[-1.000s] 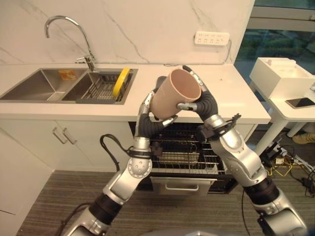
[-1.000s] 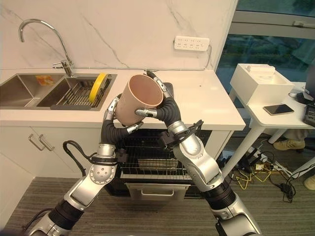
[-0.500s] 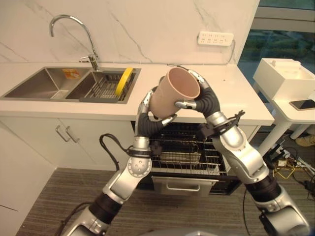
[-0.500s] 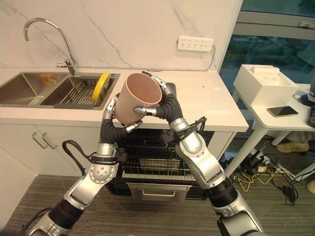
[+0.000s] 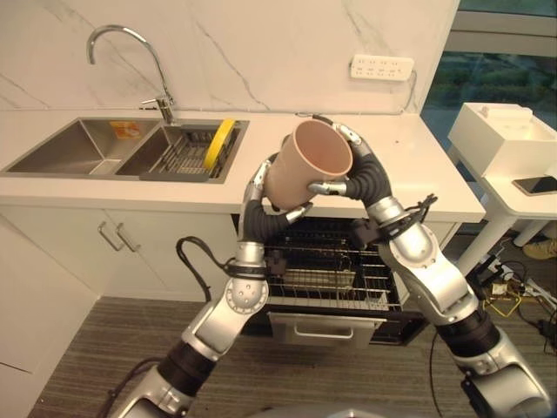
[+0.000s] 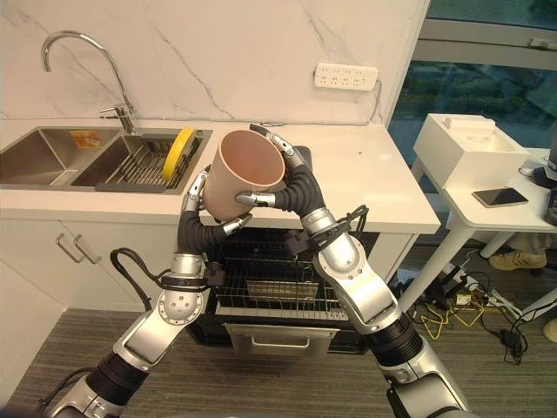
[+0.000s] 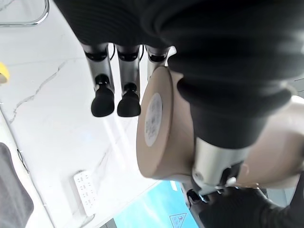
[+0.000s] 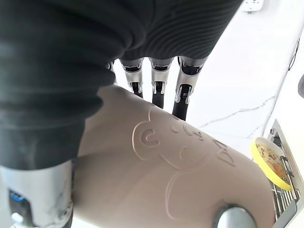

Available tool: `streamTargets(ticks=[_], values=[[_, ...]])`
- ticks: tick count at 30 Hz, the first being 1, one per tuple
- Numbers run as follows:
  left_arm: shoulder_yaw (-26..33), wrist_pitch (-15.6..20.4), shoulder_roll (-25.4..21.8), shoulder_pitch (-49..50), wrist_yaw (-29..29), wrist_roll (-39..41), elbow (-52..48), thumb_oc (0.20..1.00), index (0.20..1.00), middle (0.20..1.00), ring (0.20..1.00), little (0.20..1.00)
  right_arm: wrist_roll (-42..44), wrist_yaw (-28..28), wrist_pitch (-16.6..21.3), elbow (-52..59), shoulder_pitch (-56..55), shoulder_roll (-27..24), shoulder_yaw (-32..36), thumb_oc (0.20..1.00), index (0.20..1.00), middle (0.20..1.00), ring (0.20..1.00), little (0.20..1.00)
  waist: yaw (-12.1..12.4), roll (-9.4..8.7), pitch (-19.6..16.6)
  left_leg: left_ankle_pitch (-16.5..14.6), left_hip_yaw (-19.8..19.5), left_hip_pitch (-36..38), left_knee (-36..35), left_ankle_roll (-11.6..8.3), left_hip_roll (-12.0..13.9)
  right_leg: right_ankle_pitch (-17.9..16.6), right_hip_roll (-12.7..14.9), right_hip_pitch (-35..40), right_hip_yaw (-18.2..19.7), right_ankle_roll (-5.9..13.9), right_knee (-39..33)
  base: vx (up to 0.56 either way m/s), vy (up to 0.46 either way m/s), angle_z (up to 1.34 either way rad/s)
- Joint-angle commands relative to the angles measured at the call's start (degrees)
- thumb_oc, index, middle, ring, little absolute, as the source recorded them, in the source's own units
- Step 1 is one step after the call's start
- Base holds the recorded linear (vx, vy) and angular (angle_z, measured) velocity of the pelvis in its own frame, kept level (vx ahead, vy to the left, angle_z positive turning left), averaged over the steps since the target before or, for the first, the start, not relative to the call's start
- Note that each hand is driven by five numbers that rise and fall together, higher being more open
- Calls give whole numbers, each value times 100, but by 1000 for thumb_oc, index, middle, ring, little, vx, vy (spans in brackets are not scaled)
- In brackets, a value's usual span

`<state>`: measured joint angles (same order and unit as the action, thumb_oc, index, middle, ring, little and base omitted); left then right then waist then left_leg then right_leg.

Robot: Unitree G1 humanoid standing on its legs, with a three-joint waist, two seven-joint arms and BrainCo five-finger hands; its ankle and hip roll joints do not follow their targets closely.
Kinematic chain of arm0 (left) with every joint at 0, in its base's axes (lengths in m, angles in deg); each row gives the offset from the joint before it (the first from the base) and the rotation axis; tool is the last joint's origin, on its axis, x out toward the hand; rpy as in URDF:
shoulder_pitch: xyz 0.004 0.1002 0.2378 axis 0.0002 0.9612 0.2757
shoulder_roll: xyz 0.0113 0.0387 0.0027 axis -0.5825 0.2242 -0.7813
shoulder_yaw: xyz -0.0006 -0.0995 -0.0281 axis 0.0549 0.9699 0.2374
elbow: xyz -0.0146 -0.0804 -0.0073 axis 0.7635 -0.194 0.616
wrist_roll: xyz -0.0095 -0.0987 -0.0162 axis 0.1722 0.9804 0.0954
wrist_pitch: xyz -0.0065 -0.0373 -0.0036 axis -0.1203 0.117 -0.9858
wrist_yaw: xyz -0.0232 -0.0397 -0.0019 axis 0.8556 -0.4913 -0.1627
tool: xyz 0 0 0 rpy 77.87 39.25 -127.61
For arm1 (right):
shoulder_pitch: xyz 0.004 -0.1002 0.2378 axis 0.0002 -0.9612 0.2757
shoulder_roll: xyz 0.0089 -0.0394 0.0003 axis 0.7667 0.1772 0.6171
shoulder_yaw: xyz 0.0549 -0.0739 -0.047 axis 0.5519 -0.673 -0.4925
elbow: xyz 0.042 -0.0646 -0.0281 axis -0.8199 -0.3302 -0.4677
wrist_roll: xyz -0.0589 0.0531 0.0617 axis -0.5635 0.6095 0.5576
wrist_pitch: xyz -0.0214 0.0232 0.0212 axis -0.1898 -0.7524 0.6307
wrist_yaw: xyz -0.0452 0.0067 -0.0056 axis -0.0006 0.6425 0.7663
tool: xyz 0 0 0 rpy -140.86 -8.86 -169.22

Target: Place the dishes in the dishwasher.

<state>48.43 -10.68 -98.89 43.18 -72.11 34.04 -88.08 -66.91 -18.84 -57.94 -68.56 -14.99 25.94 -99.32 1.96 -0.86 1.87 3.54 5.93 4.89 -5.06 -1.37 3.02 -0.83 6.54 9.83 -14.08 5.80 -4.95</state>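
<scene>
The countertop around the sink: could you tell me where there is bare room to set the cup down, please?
The countertop is bare from the sink's right edge to its far end below the power strip, except for a flat grey item. The near strip before the sink is narrow. The sink's right basin is crowded by a rack with a yellow plate. Both hands hold the cup above the dishwasher rack.

1 cup (image 5: 306,171), 1 yellow plate (image 5: 216,143), 1 dishwasher rack (image 5: 329,277), 2 sink basins (image 5: 70,148).
</scene>
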Motion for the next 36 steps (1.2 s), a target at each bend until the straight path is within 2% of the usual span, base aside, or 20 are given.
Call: streamTargets(ticks=[1, 2, 3, 13, 22, 24, 31, 36], values=[[-179, 181, -38, -526, 174, 105, 153, 316, 316, 316, 316, 316, -81, -40, 482, 131, 834, 158, -44, 200, 200, 200, 200, 200, 124, -206, 10, -506, 226, 384, 6, -124, 437, -196, 303, -82, 3, 127, -5, 0, 0, 0], [-168, 175, -42, -511, 237, 162, 146, 636, 636, 636, 636, 636, -92, -53, 492, 122, 815, 152, -40, 200, 200, 200, 200, 200, 124, -201, -3, -559, 227, 410, 6, -132, 443, -150, 298, -57, 8, 140, -5, -45, 12, 0], [-164, 156, -42, -506, 252, 203, 139, 1000, 1000, 1000, 1000, 1000, -132, -42, 498, 124, 811, 142, -42, 200, 200, 200, 200, 200, 120, -202, 7, -505, 239, 389, 6, -126, 438, -197, 304, -81, 7, 128, -5, 0, 0, 0], [-84, 79, -26, -488, 300, 361, 118, 1000, 1000, 1000, 1000, 1000, -313, 6, 450, 37, 700, 67, 49, 200, 200, 200, 200, 200, 90, -190, 8, -558, 253, 425, 6, -133, 447, -156, 296, -62, 19, 139, -5, -4, 0, 0], [39, 65, -102, -346, 295, 401, 197, 1000, 1000, 1000, 1000, 1000, -451, 263, 488, -42, 560, -112, 266, 200, 200, 200, 200, 200, 71, -177, 48, -567, 273, 444, 6, -135, 451, -151, 290, -52, 11, 137, -5, -5, 0, 0], [186, 150, -138, -243, 190, 427, 202, 1000, 1000, 1000, 1000, 1000, -517, 358, 537, -56, 415, -203, 428, 200, 200, 200, 200, 200, 61, -168, 50, -555, 270, 434, 6, -137, 455, -158, 290, -64, 7, 135, -5, 0, 0, 0], [606, 52, -236, 164, -7, 614, 155, 1000, 1000, 1000, 1000, 1000, -442, 458, 650, 26, 56, -433, 796, 200, 200, 200, 200, 200, 70, -156, 79, -546, 264, 438, 6, -147, 468, -153, 267, -59, 16, 116, -5, -11, -2, 0], [927, 122, -276, 344, -203, 601, 242, 1000, 1000, 1000, 1000, 1000, -524, 424, 705, 38, -142, -577, 1012, 200, 200, 200, 200, 200, 80, -139, 92, -528, 259, 429, 6, -157, 473, -146, 264, -53, -17, 100, -5, 0, 0, 0]])
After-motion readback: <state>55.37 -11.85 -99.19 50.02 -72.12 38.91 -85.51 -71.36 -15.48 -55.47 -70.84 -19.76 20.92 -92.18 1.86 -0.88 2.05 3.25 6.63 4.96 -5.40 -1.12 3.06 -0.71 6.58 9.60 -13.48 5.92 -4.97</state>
